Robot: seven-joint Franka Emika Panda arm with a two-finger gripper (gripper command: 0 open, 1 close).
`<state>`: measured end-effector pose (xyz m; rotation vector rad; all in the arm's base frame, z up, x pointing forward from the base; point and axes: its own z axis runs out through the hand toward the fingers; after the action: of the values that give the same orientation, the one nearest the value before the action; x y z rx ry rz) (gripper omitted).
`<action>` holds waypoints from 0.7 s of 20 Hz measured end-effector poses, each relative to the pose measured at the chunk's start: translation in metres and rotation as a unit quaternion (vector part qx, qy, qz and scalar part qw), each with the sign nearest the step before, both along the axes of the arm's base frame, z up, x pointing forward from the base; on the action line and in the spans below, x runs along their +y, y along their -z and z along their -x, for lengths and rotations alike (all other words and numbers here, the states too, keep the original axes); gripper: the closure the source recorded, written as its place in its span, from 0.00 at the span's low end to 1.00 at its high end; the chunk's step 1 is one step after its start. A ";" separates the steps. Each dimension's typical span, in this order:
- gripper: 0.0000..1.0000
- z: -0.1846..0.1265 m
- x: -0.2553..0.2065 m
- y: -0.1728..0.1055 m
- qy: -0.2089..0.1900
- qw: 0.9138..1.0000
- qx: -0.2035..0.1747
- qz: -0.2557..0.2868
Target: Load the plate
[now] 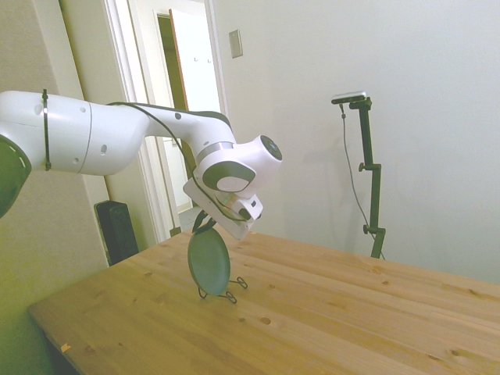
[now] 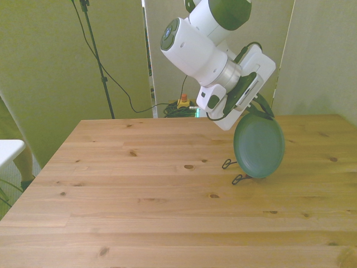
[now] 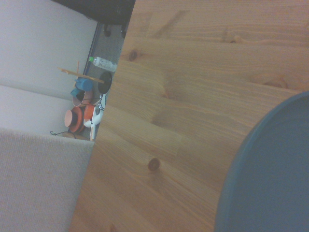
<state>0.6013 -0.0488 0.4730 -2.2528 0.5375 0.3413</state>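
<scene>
Plate (image 2: 259, 146) first: it stands on edge, nearly upright, its dark teal face turned toward the front camera, down at the thin black wire stand (image 2: 239, 178) on the wooden table (image 2: 139, 195). In the front view it sits toward the right side of the tabletop; its lower rim is right at the wire, though I cannot tell whether it is fully seated in the stand. In the side view the plate (image 1: 208, 261) leans slightly, with the stand's small loops (image 1: 229, 293) poking out on the tabletop (image 1: 328, 320) beside its lower edge.

The gripper (image 2: 260, 104) comes down at a slant onto the plate's top rim, dark fingers at the edge, and appears to be clamped on it; from the side, the gripper (image 1: 205, 223) meets the rim just under the white wrist. A black cable loops around the wrist close to the plate.

The wrist view shows a curved slice of the plate (image 3: 270, 183) against the wood grain (image 3: 183, 96), and beyond the table's edge some small colourful items on the floor (image 3: 87, 108), too blurred to name.

Behind the table, in the front view, stand pale folding panels (image 2: 50, 61) and a tripod pole with a trailing cable (image 2: 103, 72). In the side view a doorway (image 1: 183, 94) and a dark speaker-like box (image 1: 117, 230) are behind the arm.
</scene>
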 end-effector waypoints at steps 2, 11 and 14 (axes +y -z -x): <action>0.00 0.000 0.000 0.000 0.000 1.000 0.000 0.000; 0.00 0.000 0.000 -0.010 0.006 1.000 -0.012 0.007; 0.00 0.009 -0.003 -0.050 0.017 0.999 -0.033 0.020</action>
<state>0.5925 -0.0515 0.5230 -2.2817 0.5532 0.2408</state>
